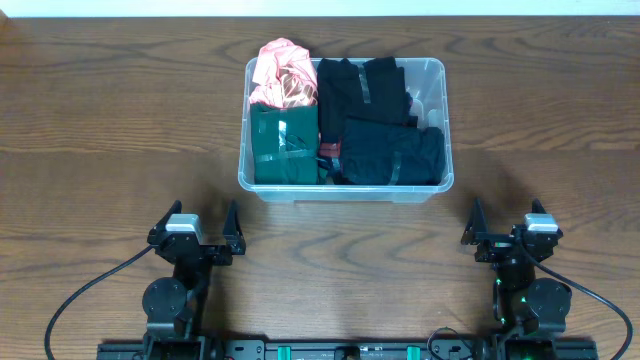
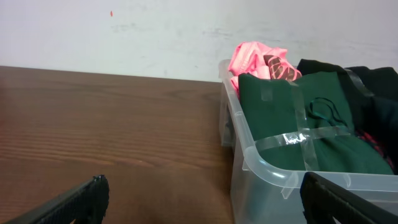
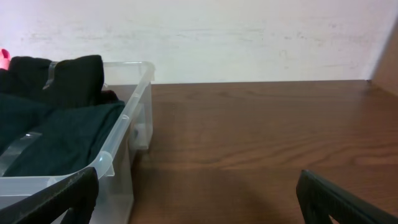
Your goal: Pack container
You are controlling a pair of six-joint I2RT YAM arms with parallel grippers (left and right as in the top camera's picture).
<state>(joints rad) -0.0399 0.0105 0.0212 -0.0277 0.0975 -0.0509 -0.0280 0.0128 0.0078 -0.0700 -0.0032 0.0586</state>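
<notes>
Overhead, container [image 1: 345,192]: stood on the table [image 1: 100,120] toward 12 o'clock of centre, long axis run from 9 to 3.
Overhead, contents: pink garment [image 1: 283,72] at the 11 o'clock corner, green bundle [image 1: 284,150] at 7 o'clock, black clothes [image 1: 385,125] across the rest.
Overhead, left gripper [image 1: 203,210]: sat at 7 o'clock of the container, jaws spread wide, nothing held; container lay at about 1 o'clock from it.
Overhead, right gripper [image 1: 508,212]: sat at 5 o'clock of the container, likewise spread wide and empty; container lay at about 11 o'clock.
Overhead, nearer arm: judged about equal, perhaps the left by a little.
Left wrist, left fingers [image 2: 74,200]: showed at the lower corners, well apart, bare table between; container filled the 3 o'clock side.
Right wrist, right fingers [image 3: 56,199]: same wide spread, nothing gripped; container stood at 9 o'clock.
Progress: judged nearly packed; nothing seen lying outside the container.
</notes>
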